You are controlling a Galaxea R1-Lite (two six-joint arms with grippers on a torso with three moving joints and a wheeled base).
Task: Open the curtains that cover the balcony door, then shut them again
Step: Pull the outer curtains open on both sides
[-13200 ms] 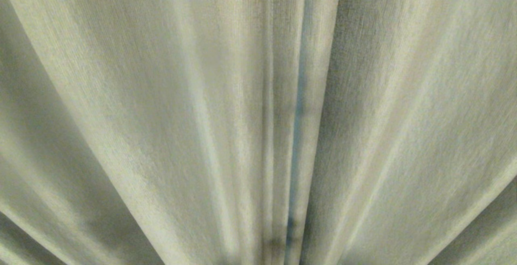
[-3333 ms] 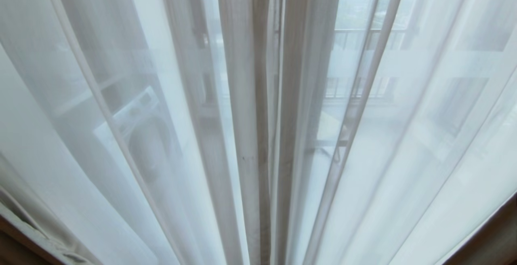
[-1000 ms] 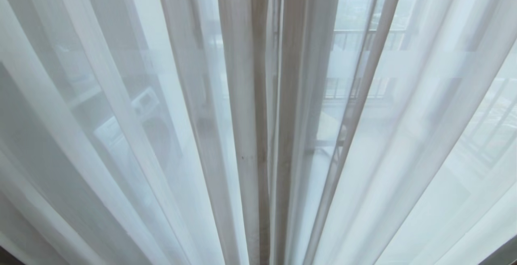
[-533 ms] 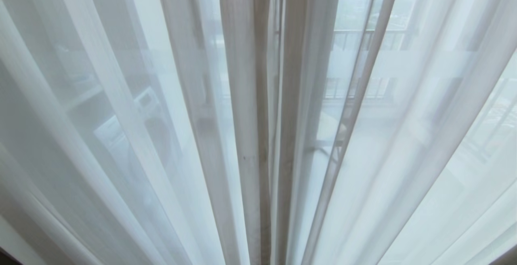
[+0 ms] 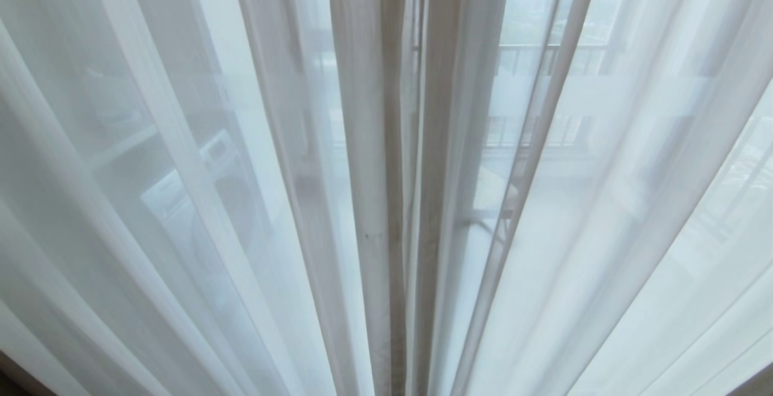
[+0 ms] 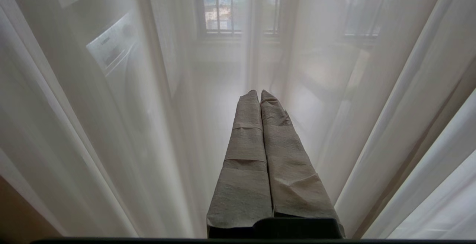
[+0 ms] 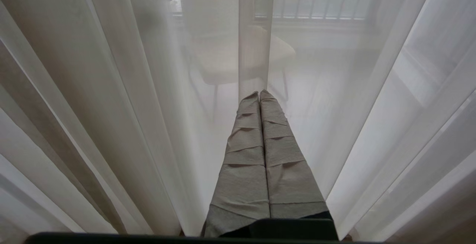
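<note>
Two pincers, left pincer (image 6: 259, 92) and right pincer (image 7: 259, 93), pressed closed and empty, face one sheer curtain (image 5: 181, 203).

The sheer curtains (image 5: 374, 203) hang right in front of me, edge to edge. Behind them, a washing machine (image 5: 199, 203) stands to my left, a chair (image 7: 230, 61) and railing (image 5: 543, 58) to my right, farther back.

You're looking at the sheer white curtains (image 5: 374, 203) only: thin, see-through, hanging in long vertical pleats across the full head view, two panel edges bunched together at centre. Balcony door (image 5: 416, 82) behind shows only as a blurred dark upright through the fabric; its state can't be made out.
</note>
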